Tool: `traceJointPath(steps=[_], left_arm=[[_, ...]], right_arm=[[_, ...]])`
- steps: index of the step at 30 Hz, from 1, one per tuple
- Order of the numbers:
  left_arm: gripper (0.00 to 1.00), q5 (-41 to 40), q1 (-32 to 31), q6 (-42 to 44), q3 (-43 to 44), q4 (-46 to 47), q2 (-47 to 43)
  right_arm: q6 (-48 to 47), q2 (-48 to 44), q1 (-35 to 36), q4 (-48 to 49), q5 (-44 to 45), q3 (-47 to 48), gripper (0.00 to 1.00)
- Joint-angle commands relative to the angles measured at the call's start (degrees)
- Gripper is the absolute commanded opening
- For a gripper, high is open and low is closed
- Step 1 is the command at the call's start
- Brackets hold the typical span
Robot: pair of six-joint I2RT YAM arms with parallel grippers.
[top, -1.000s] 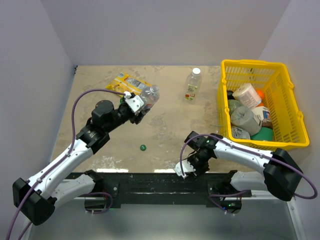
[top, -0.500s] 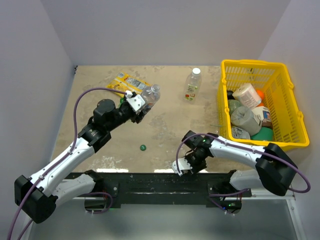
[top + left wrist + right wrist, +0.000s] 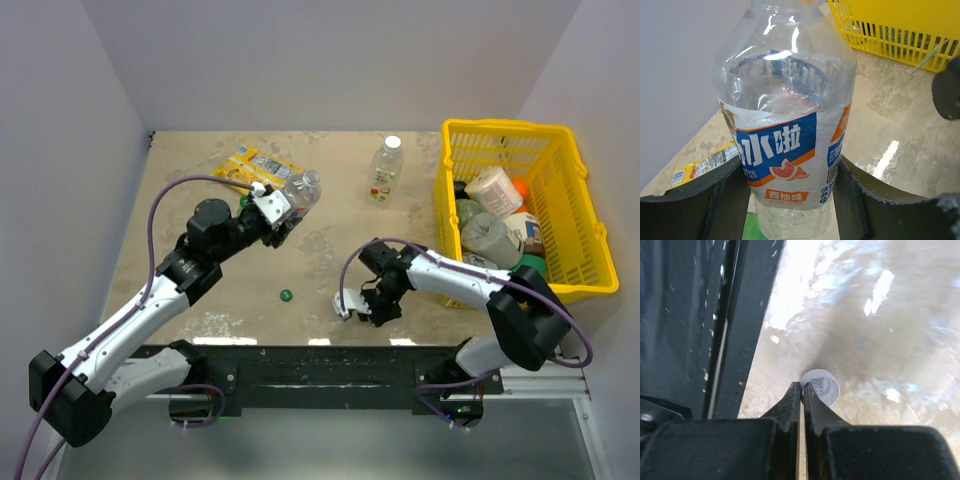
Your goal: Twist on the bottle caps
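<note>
My left gripper [image 3: 278,212] is shut on a clear bottle [image 3: 300,190] with a blue and orange label [image 3: 785,150], held tilted above the table, neck toward the back right. My right gripper [image 3: 352,312] is shut, its tips [image 3: 801,386] pinching the left rim of a white cap [image 3: 822,386] that faces open side up, close to the table's near rail. A dark green cap [image 3: 286,295] lies on the table between the two arms. A second clear bottle [image 3: 385,170] stands at the back with a white cap [image 3: 392,143] on it.
A yellow basket [image 3: 510,127] full of bulky containers stands at the right, its side also in the left wrist view [image 3: 900,30]. A yellow snack packet [image 3: 255,165] lies behind the left gripper. The black rail [image 3: 700,330] runs along the near edge.
My right gripper has shut on the white cap's rim and shifted away from the near rail, up and left. The left arm and its bottle have stayed put.
</note>
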Motion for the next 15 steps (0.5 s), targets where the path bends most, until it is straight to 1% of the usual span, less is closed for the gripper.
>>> traceJointPath(steps=[1, 2, 3, 4, 6, 7, 8, 9, 11, 15], left_arm=[[0.0, 1.8, 0.5, -1.8, -2.6, 1.4, -2.4], [0.0, 2.4, 0.4, -3.1, -3.3, 1.9, -2.7], [0.0, 3.5, 0.5, -3.8, -3.8, 2.3, -3.1], [0.0, 4.0, 0.4, -4.6, -4.3, 2.6, -3.2], [0.0, 4.8, 0.4, -5.7, -4.2, 3.1, -2.6], [0.0, 4.9, 0.4, -5.7, -3.5, 3.0, -2.3], [0.0, 4.8, 0.5, -5.5, -3.0, 2.6, -2.0], [0.0, 4.3, 0.4, -5.3, -2.4, 2.3, -1.7], [0.0, 3.2, 0.4, -4.5, -1.0, 1.5, -1.4], [0.0, 2.1, 0.4, -3.5, 0.2, 0.0, -2.1]], right_arm=[[7.0, 2.9, -7.6, -6.9, -14.1, 10.5, 0.0], [8.1, 4.3, -10.3, -8.7, -20.1, 12.3, 0.0], [8.7, 6.1, -11.1, -10.8, -23.4, 16.1, 0.0], [3.4, 11.0, -11.2, -18.7, -24.7, 18.3, 0.0], [2.4, 15.8, -11.2, -22.2, -28.4, 23.6, 0.01], [-0.3, 21.0, -11.1, -28.0, -29.4, 25.5, 0.01], [-1.7, 24.5, -11.2, -31.1, -30.5, 27.3, 0.01], [-3.0, 27.8, -11.2, -34.4, -32.8, 31.3, 0.02], [1.8, 35.2, -11.8, -35.3, -33.5, 33.7, 0.03], [0.9, 38.4, -12.5, -35.1, -35.1, 35.5, 0.02]])
